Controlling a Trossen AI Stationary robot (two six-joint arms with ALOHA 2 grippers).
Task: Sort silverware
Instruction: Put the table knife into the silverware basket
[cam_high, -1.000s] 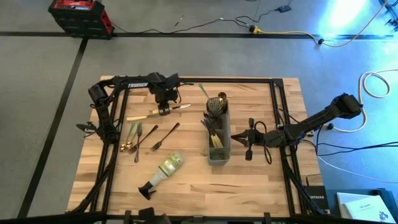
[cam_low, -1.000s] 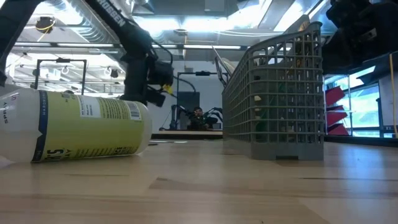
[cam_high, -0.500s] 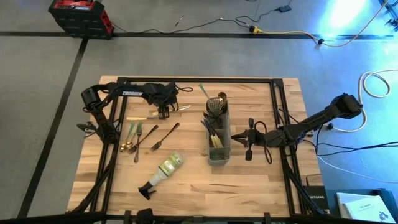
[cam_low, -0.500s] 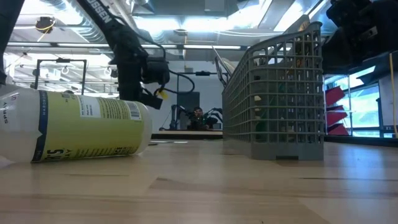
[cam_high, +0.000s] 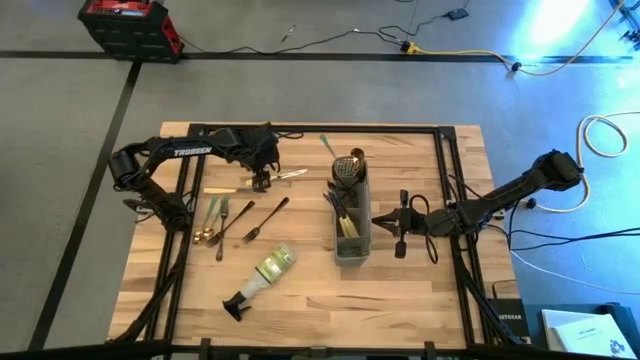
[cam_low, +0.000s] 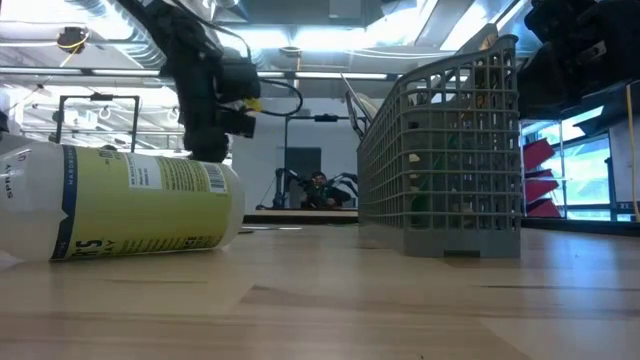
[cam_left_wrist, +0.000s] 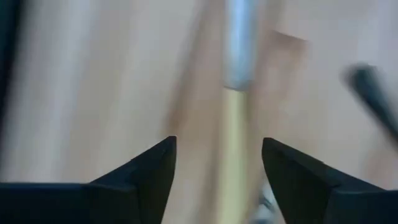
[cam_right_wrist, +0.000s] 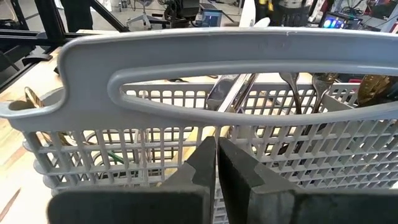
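While the right hand (cam_high: 398, 224) waits closed just beside the grey caddy (cam_high: 350, 222), with its fingers pressed together against the caddy's handle, the left hand (cam_high: 261, 182) now hovers over the cream-handled knife (cam_high: 255, 182), on the far-left side of the caddy. One second ago this hand stood a little nearer to the caddy; it has since moved away from it, along the knife toward the handle, and its fingers (cam_left_wrist: 149, 168) have spread apart. In the left wrist view the knife lies between the two open fingers, on the counter (cam_high: 400, 290), and nothing is held. I think this means the hand is lining up for a grasp, so the knife is the next piece to go into the caddy. The loose forks and spoons (cam_high: 225, 220) lie left of the caddy, near the spray bottle (cam_high: 262, 277); some silverware (cam_right_wrist: 298, 93) already stands inside the caddy.
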